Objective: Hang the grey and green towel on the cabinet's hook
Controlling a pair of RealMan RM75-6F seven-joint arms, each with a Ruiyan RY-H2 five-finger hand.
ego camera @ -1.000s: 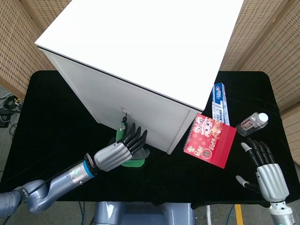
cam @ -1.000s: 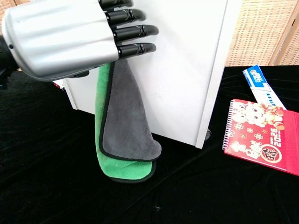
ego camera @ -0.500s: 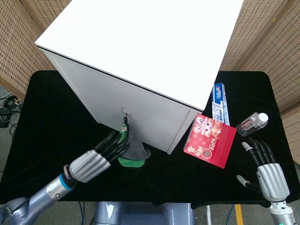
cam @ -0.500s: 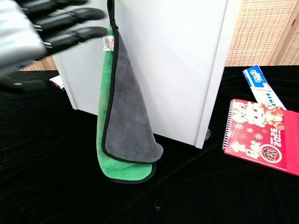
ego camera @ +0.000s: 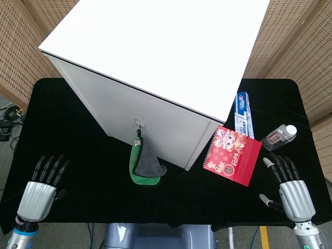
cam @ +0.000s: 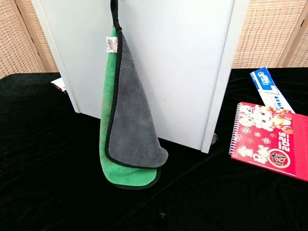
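The grey and green towel (ego camera: pixel 143 165) hangs by its black loop from the small hook (ego camera: pixel 139 124) on the white cabinet's (ego camera: pixel 155 62) front face. Its lower end touches the black table. In the chest view the towel (cam: pixel 129 120) drapes down the cabinet wall, grey side out, green behind. My left hand (ego camera: pixel 40 188) is at the table's near left edge, fingers spread, holding nothing, well away from the towel. My right hand (ego camera: pixel 291 189) rests at the near right edge, fingers apart and empty. Neither hand shows in the chest view.
A red spiral calendar (ego camera: pixel 232 154) lies right of the cabinet, with a toothpaste box (ego camera: pixel 245 114) behind it and a small water bottle (ego camera: pixel 278 136) further right. The calendar (cam: pixel 269 142) and box (cam: pixel 267 85) also show in the chest view. Wicker screens surround the table.
My left hand let go of the towel and pulled back from the cabinet to the table's near left edge. The towel stays hanging on the hook. The right hand barely moved.
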